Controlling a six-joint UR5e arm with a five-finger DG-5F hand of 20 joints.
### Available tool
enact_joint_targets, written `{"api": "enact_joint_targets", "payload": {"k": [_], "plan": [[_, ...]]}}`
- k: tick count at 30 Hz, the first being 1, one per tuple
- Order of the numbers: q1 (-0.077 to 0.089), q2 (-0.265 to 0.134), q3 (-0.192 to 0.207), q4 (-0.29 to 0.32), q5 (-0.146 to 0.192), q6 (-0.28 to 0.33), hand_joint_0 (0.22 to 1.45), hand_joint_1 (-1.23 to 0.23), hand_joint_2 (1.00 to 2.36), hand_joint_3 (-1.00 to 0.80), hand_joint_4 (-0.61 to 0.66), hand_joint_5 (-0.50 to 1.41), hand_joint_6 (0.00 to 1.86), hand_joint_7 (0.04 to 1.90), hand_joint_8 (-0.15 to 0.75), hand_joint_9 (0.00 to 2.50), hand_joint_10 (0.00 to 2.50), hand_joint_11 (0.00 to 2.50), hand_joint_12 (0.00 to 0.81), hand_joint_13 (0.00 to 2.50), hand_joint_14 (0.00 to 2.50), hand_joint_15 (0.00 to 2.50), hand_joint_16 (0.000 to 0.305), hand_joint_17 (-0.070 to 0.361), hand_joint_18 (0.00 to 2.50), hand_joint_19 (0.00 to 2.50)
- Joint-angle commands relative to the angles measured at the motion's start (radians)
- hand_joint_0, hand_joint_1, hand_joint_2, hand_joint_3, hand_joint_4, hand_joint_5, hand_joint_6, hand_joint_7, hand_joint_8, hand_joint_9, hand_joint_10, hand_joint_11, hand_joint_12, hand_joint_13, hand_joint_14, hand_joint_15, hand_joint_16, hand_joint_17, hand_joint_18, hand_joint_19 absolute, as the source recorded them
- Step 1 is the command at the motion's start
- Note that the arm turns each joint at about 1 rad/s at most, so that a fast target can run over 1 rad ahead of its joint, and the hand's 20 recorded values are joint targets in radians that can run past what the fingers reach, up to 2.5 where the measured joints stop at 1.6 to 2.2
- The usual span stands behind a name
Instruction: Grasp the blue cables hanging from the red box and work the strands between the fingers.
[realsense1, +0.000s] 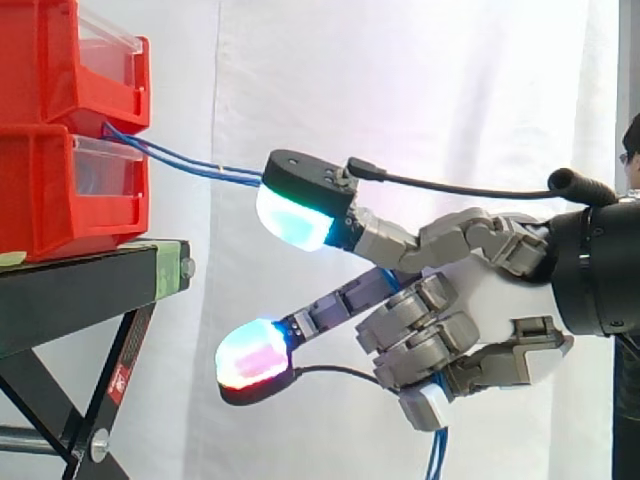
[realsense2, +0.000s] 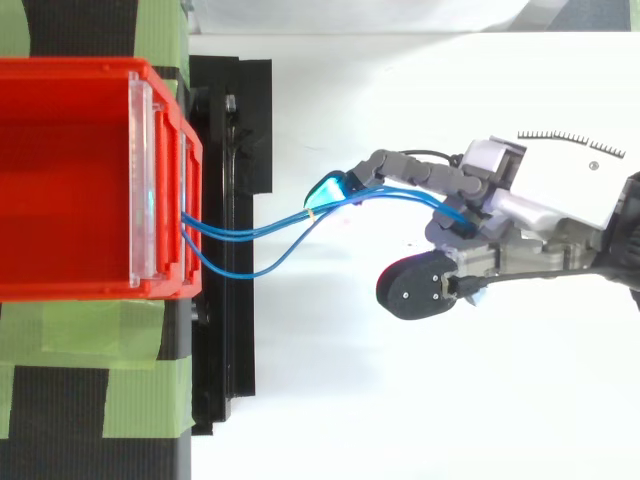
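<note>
- The hand (realsense1: 500, 300) had its lower fingers curled shut round the blue cables (realsense1: 190, 160), with two glowing-tipped fingers reaching out toward 9 o'clock.
- The strands passed by the upper fingertip (realsense1: 292, 215), probably so that they could be spread and worked between the fingers. Their loose ends hung out at 6 o'clock.
- From the hand they stretched toward 10 o'clock, to the front of the stacked red bins (realsense1: 40, 190) on the black stand (realsense1: 80, 285).
</note>
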Motion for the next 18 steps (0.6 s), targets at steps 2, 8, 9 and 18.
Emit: {"api": "enact_joint_targets", "payload": {"k": [2, 8, 9, 18], "plan": [[-0.001, 0.001, 0.001, 0.013, 0.001, 0.017, 0.69, -0.55, 1.00, -1.00, 0.18, 0.01, 0.01, 1.08, 0.508, 1.75, 2.50, 2.50, 0.556, 1.85, 2.50, 1.78, 0.195, 0.146, 2.30, 0.71], [-0.002, 0.042, 0.001, 0.013, 0.001, 0.017, 0.69, -0.55, 1.00, -1.00, 0.17, 0.01, 0.01, 1.08, 0.508, 1.75, 2.50, 2.50, 0.556, 1.85, 2.50, 1.78, 0.195, 0.146, 2.30, 0.71], [-0.002, 0.047, 0.001, 0.013, 0.001, 0.009, 0.69, -0.55, 1.00, -1.00, 0.17, 0.01, 0.01, 1.08, 0.508, 1.75, 2.50, 2.50, 0.556, 1.85, 2.50, 1.78, 0.195, 0.146, 2.30, 0.71], [-0.008, 0.053, 0.004, 0.013, 0.003, 0.000, 0.68, -0.55, 1.00, -1.00, 0.15, 0.00, 0.01, 1.09, 0.508, 1.75, 2.50, 2.50, 0.556, 1.85, 2.50, 1.78, 0.195, 0.146, 2.30, 0.71]]}}
